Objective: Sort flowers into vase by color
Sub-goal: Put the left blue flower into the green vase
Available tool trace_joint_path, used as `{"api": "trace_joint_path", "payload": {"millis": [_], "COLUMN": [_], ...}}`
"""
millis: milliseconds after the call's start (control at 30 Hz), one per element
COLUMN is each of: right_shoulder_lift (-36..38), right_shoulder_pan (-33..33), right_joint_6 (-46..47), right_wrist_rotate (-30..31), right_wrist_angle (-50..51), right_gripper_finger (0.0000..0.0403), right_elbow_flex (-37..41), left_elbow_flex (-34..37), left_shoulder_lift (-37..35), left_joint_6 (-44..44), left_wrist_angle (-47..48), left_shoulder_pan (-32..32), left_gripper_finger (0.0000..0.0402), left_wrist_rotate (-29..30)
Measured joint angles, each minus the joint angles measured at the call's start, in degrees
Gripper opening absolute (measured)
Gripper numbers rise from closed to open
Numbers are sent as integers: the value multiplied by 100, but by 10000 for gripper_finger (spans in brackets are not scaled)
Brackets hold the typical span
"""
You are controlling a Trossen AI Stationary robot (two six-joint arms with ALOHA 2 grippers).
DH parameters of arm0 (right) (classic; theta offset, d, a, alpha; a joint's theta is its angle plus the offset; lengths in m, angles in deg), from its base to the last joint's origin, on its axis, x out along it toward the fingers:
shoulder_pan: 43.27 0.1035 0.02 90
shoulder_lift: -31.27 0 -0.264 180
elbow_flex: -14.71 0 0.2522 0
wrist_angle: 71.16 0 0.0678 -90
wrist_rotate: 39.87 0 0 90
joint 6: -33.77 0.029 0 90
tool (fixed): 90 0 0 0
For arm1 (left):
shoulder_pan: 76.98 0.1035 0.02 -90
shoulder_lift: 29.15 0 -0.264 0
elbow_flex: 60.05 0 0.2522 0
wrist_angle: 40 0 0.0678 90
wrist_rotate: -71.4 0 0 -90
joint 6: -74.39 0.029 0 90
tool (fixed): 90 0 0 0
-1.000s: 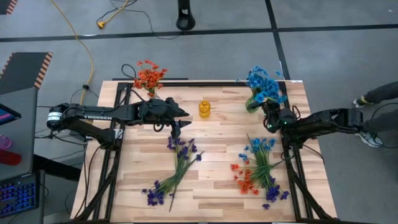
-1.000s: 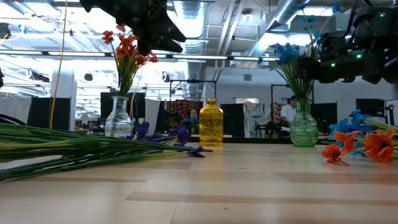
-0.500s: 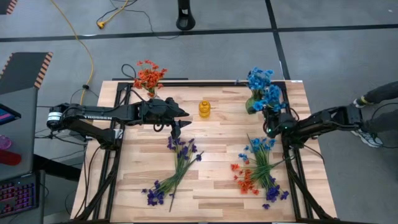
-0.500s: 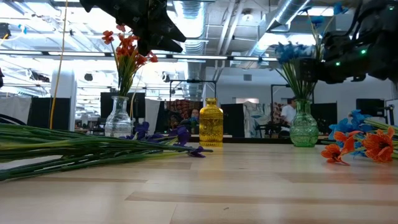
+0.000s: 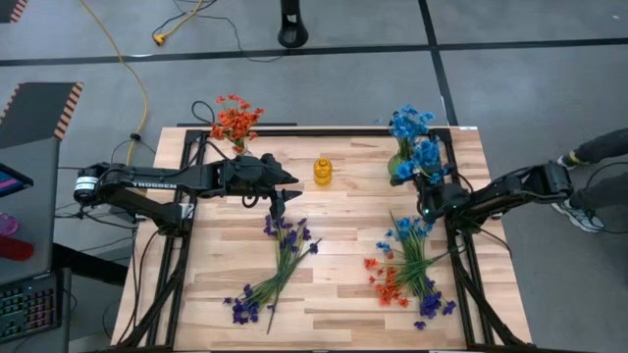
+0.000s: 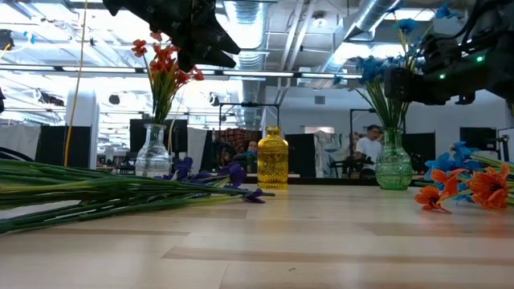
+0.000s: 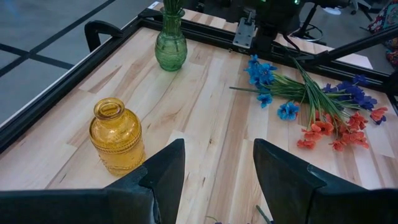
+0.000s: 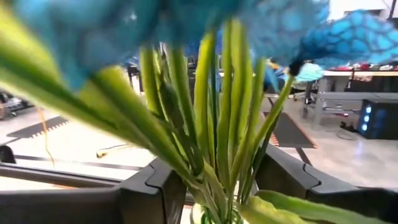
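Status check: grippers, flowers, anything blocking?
Right gripper open beside blue flowers in green vase. Left gripper open, empty, near yellow vase. Purple sprigs loose on table. Nothing blocking.

Overhead, table-level (wrist close-ups too)

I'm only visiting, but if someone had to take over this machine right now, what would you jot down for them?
Left gripper: fingers open, empty, hovering above the purple flowers lying mid-table.
Right gripper: fingers open around the stems of the blue flowers standing in the green vase.
Done: orange-red flowers are in the clear vase; blue ones are in the green vase.
Left: the yellow vase is empty; the purple bunch and a mixed pile on the right side remain unsorted.
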Motion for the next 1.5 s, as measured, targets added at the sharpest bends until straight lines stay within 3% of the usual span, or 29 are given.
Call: {"api": "trace_joint_path", "payload": {"millis": [200, 333, 1167, 1500], "right_shoulder_lift": [1, 1, -1, -1], "right_shoulder_pan": [-28, -156, -106, 39], "right_joint_6": [-863, -1295, -1358, -1788], "right_wrist_rotate": [-25, -23, -27, -16], "right_wrist_angle": [-447, -230, 2208, 2285], "right_gripper_finger": [199, 199, 199, 199], "right_elbow_flex": [-19, -22, -22, -22], "left_elbow_flex": [0, 0, -2, -2], "left_shoulder_lift": [0, 0, 0, 0], "left_joint_6": [0, 0, -85, -85], "left_wrist_angle": [0, 0, 0, 0], "left_shoulder_pan": [0, 2, 1, 1], "left_gripper_finger": [178, 178, 178, 178], "left_wrist_rotate": [0, 2, 0, 0]}}
